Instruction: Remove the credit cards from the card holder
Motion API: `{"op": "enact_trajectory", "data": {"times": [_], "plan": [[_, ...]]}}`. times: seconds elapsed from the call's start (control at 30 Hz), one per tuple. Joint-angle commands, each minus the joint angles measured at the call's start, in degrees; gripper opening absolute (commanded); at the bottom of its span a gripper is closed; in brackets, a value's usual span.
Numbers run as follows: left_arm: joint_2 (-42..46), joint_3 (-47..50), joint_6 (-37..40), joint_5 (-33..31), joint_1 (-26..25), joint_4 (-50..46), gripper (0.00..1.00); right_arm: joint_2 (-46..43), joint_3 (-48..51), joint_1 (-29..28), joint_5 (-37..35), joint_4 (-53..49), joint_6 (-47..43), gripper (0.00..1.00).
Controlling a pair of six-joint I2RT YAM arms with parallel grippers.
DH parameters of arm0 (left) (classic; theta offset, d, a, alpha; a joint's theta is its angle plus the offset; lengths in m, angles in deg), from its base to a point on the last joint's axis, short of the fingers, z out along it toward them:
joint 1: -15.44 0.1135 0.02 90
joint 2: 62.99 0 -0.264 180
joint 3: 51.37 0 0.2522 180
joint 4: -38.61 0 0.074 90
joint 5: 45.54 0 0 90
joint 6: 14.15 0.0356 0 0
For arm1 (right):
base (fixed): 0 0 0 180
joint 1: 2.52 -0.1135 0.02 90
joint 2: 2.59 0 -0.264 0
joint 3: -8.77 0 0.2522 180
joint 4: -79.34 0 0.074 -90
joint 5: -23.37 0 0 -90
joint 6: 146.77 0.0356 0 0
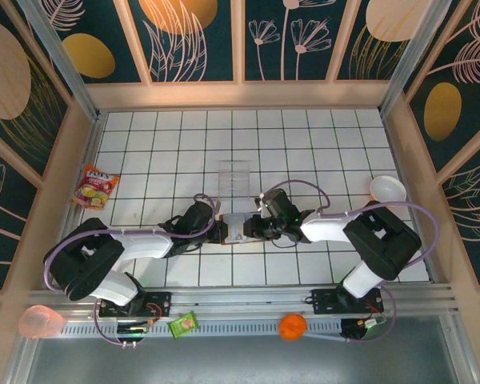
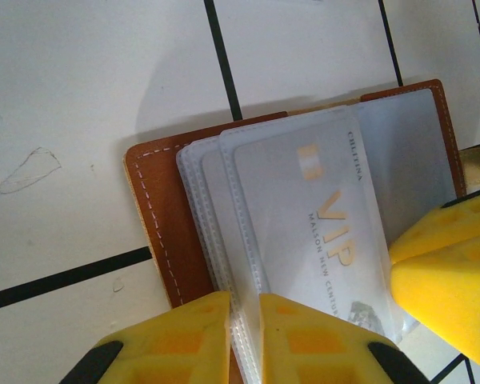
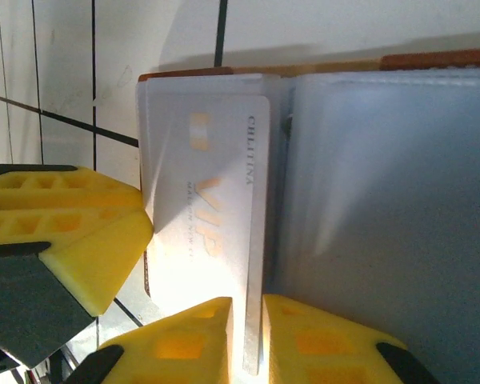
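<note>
The brown card holder [image 1: 234,230] lies open on the white tiles between both grippers. In the left wrist view its leather [image 2: 156,208] carries a stack of clear plastic sleeves, and a pale grey-white "VIP" credit card [image 2: 320,216] sits in the top one. My left gripper [image 2: 244,320] is part open around the near edges of the sleeves. My right gripper [image 3: 254,328] is closing on the edge of the VIP credit card [image 3: 208,208], beside the grey sleeves [image 3: 384,208]. A finger of the other gripper shows in each wrist view, close beside the card. Other credit cards are hidden.
A clear plastic tray [image 1: 234,178] stands just beyond the card holder. A snack packet [image 1: 96,188] lies at the left wall and a white bowl [image 1: 387,189] at the right. An orange cup [image 1: 40,322], a green packet [image 1: 184,324] and an orange object [image 1: 292,326] sit along the near rail.
</note>
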Motion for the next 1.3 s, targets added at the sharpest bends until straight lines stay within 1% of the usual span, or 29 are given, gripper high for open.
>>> {"op": "enact_trajectory", "data": {"times": [0.0, 0.1, 0.2, 0.33, 0.47, 0.67, 0.73, 0.77, 0.83, 0.87, 0.93, 1.07, 1.27], "plan": [[-1.32, 0.64, -0.53, -1.22, -0.18, -2.5, 0.15, 0.69, 1.13, 0.32, 0.97, 2.0, 1.03, 0.15], [-1.36, 0.75, -0.52, -1.0, -0.16, -2.38, 0.15, 0.81, 1.63, 0.32, 1.01, 2.8, 1.51, 0.1], [-1.32, 0.75, -0.52, -1.14, -0.2, -2.42, 0.15, 0.32, 2.14, 0.32, 0.57, 3.28, 2.31, 0.0], [-0.99, 1.01, -0.53, -1.43, -0.19, -2.46, 0.16, -2.41, 2.91, 0.32, -3.08, 1.12, 3.27, 0.0], [-0.96, 1.4, -0.56, -1.76, -0.12, -2.24, 0.16, -5.92, 3.0, 0.32, -7.74, -4.77, 3.65, 0.0], [-0.83, 1.41, 0.04, -1.8, 0.47, -2.06, 0.16, -9.16, 2.15, 0.24, -12.18, -11.4, 3.28, 0.0], [-0.53, 1.32, 0.51, -1.7, 0.91, -2.32, 0.16, -10.13, 1.58, 0.24, -12.17, -12.22, 2.36, 0.0], [-0.38, 1.24, 0.82, -1.6, 1.13, -2.56, 0.16, -10.25, 1.21, 0.24, -10.63, -11.41, 1.36, 0.0], [-0.34, 0.97, 1.28, -1.82, 1.57, -3.05, 0.14, -9.29, 0.55, 0.24, -4.83, -8.27, -1.14, 0.14], [-0.48, 0.97, 1.5, -1.85, 1.92, -3.25, 0.13, -8.37, -0.12, 0.0, -3.32, -7.56, -1.64, 0.2], [-0.52, 1.08, 1.59, -1.44, 2.68, -3.29, 0.11, -6.85, -1.22, -0.63, -2.12, -6.39, -2.6, 0.28], [-0.61, 1.15, 1.74, -0.95, 3.04, -3.16, 0.1, -3.81, -3.11, -0.4, -1.48, -5.08, -3.15, 0.34], [-1.32, 1.5, 1.08, -0.05, 3.05, -2.3, 0.09, -0.97, -4.72, 0.27, -0.35, -3.7, -1.98, 0.33]]}}
